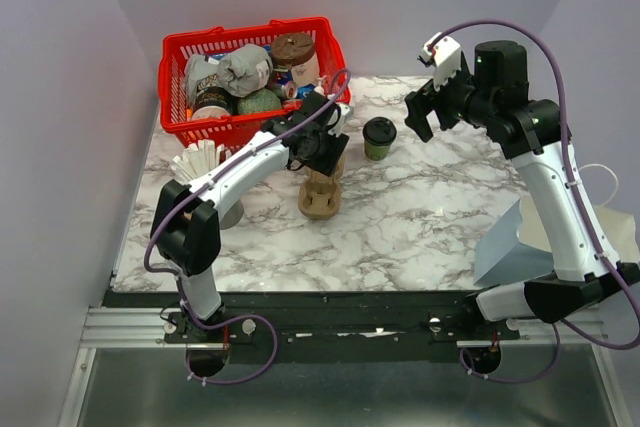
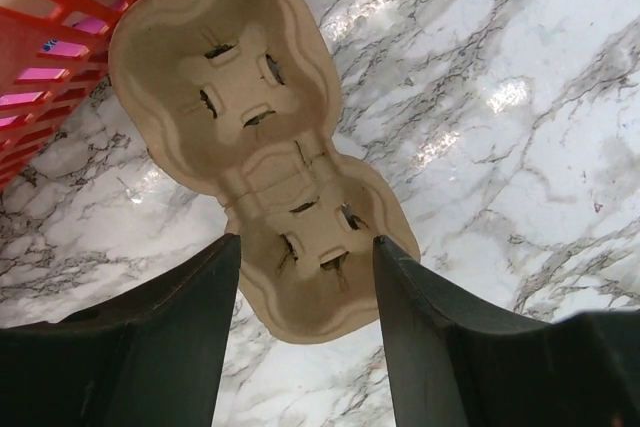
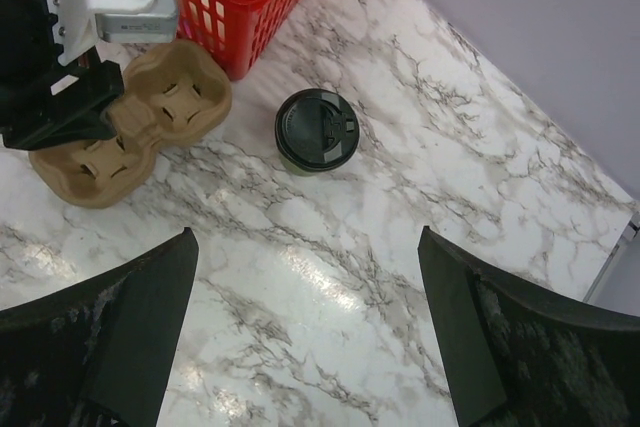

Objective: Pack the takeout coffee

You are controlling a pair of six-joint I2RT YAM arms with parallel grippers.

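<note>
The takeout coffee (image 1: 379,137), a green cup with its black lid on, stands upright on the marble just right of the brown carrier (image 1: 321,197). In the right wrist view the coffee (image 3: 316,132) sits ahead of my open right gripper (image 3: 306,232), well apart from it. From the top that right gripper (image 1: 422,117) hangs to the cup's right. My left gripper (image 1: 325,152) is over the carrier's far end. In its own view the left gripper (image 2: 307,239) has its jaws apart over one well of the carrier (image 2: 250,97); contact cannot be told.
A red basket (image 1: 225,132) full of packets and cups stands at the back left, close behind the carrier. White stirrers (image 1: 200,160) in a grey cup stand at the left. A pale blue bag (image 1: 510,242) sits at the table's right edge.
</note>
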